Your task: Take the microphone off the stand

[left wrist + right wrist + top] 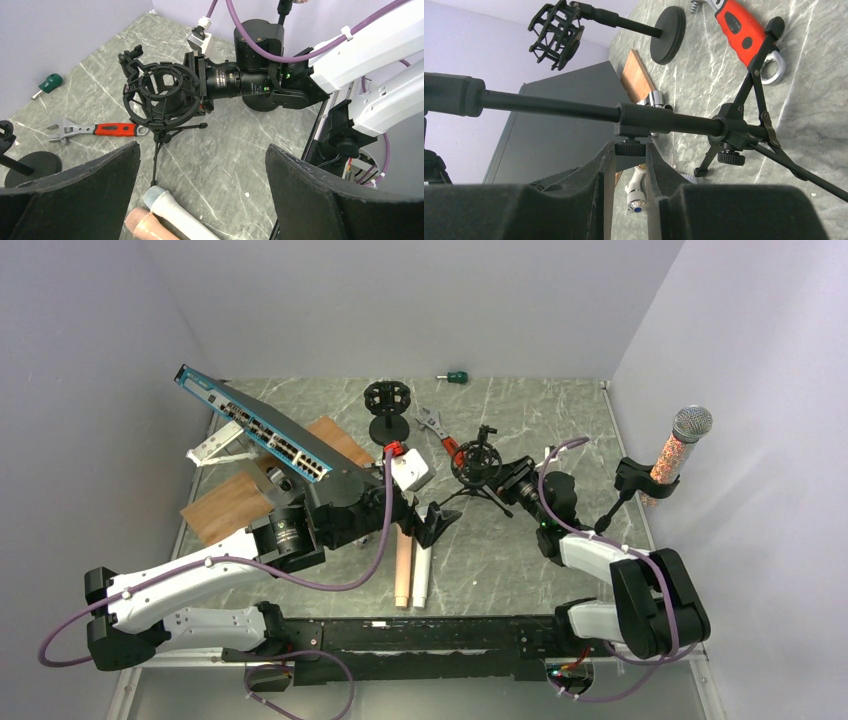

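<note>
Marble table (500,570) bears the empty tripod stand (161,134), which our left gripper (202,147) faces, jaws wide. The microphone (682,445) sits clipped by the right wall. Our right gripper (629,152) pinches the tripod's small knob (630,147); we should squeeze gently, never tipping it.

Left claw (202,146) spread wide, right claw (630,150) pinched narrow — arms outstretched

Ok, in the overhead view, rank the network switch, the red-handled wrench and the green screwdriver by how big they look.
1. Network switch, by far the largest.
2. Red-handled wrench.
3. Green screwdriver, smallest, though it lies farthest from the camera.
</note>
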